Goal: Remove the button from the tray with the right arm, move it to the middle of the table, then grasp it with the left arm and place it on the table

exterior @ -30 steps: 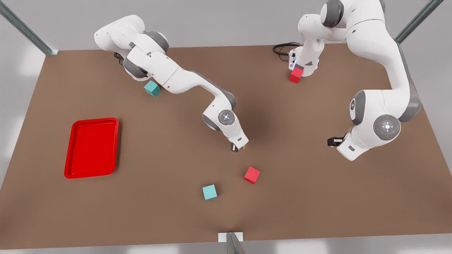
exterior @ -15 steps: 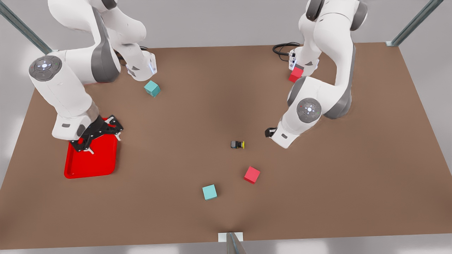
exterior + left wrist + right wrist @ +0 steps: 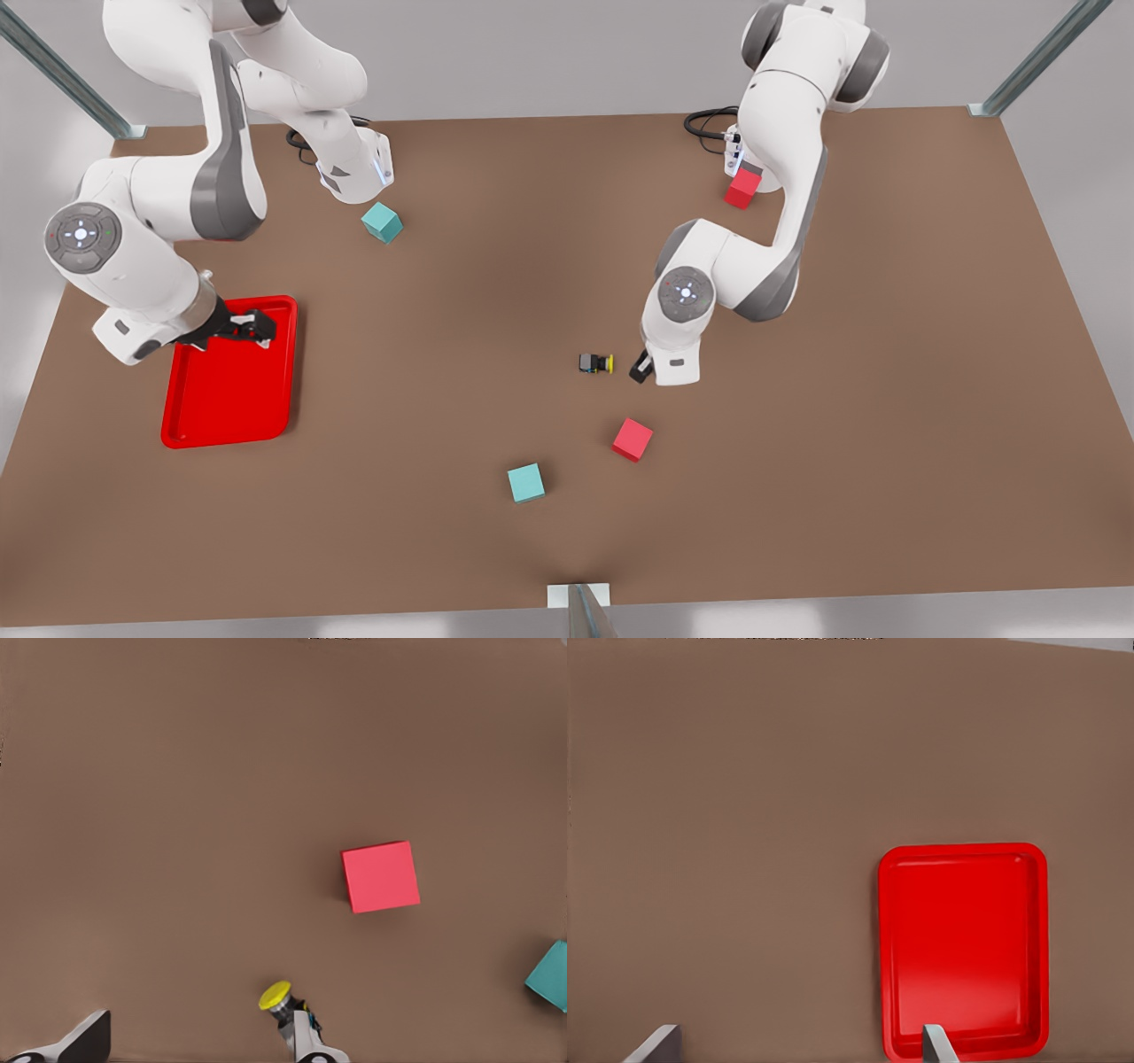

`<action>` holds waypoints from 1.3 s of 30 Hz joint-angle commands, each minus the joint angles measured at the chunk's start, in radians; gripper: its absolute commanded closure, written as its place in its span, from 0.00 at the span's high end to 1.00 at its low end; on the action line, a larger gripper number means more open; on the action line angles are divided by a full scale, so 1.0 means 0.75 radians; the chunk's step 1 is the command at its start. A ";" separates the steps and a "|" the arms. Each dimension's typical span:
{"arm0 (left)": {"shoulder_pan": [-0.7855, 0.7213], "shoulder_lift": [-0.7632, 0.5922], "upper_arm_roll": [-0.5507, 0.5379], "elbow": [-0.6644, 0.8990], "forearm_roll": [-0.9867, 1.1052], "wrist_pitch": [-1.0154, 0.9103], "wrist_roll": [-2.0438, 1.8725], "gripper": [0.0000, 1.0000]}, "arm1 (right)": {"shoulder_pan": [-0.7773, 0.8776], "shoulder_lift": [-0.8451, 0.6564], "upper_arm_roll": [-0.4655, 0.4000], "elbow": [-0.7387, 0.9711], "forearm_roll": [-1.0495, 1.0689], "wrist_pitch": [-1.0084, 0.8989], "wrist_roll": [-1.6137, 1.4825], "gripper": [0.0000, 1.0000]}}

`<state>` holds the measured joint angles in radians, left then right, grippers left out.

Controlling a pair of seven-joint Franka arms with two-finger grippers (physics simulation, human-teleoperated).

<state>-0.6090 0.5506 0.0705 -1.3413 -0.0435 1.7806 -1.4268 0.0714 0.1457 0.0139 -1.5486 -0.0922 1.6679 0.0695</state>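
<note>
The button (image 3: 596,362) lies on its side on the table (image 3: 443,301) near the middle, yellow cap toward the front view's right. My left gripper (image 3: 640,366) hangs just to its right, fingers open; in the left wrist view the button (image 3: 276,996) sits close by one fingertip (image 3: 306,1038) of the left gripper (image 3: 197,1047). The right gripper (image 3: 252,326) hovers open over the upper part of the red tray (image 3: 190,416). The right wrist view looks down on the tray (image 3: 966,939), which holds nothing, with the right gripper (image 3: 796,1047) spread wide.
A red cube (image 3: 632,439) and a teal cube (image 3: 526,483) lie in front of the button; both appear in the left wrist view, red cube (image 3: 380,876) and teal cube (image 3: 551,975). Another teal cube (image 3: 382,221) and red cube (image 3: 742,188) sit by the arm bases.
One second ago the right gripper was at the table's middle with the button; it let go and swung back over the tray. The left arm has moved in beside the button.
</note>
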 commanded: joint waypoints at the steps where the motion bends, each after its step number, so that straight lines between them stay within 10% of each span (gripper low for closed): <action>1: -0.002 0.000 0.000 0.001 0.001 0.043 -0.879 1.00 | 0.001 0.008 0.002 0.001 0.000 0.052 0.584 1.00; 20: -0.188 0.102 0.000 -0.001 -0.016 0.107 -1.061 1.00 | 0.003 0.004 0.022 0.013 0.002 0.040 0.423 1.00; 27: -0.205 0.217 -0.002 -0.173 -0.012 0.673 -1.041 1.00 | 0.001 0.004 0.029 0.013 0.002 0.036 0.423 1.00; 39: -0.264 0.227 0.004 -0.412 0.035 0.804 -0.865 1.00 | 0.003 0.043 0.029 0.048 -0.004 0.051 0.421 1.00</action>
<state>-0.8075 0.7222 0.0728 -1.6460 -0.0241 2.3274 -2.0440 0.0729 0.1703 0.0355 -1.5230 -0.0931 1.6998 0.3570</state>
